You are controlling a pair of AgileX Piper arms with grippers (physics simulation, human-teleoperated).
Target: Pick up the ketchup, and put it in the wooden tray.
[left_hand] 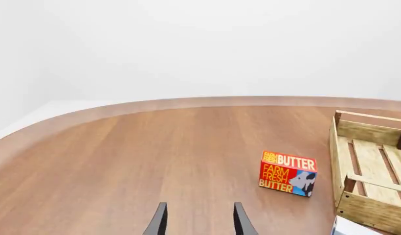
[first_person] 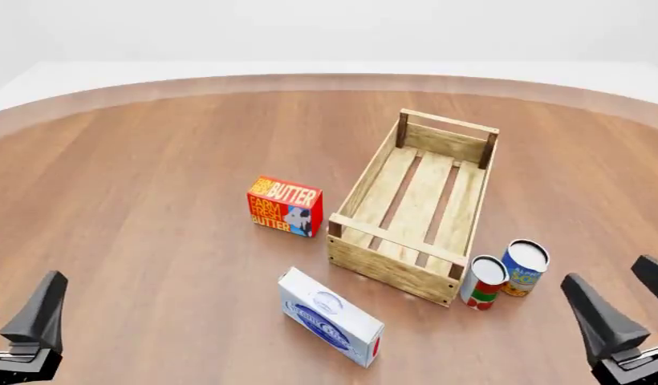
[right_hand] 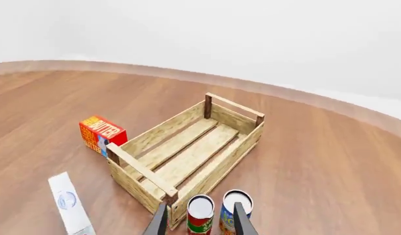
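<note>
Claws: left claw and right claw both spread apart, holding nothing.

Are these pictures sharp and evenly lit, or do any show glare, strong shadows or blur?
Front view: sharp, flat even light; only faint soft shadows under the wooden tray and the two cans; no glare. Left wrist view: crisp butter box lettering, the table edge curves. Right wrist view: equally sharp, the white box cut off by the frame.
</note>
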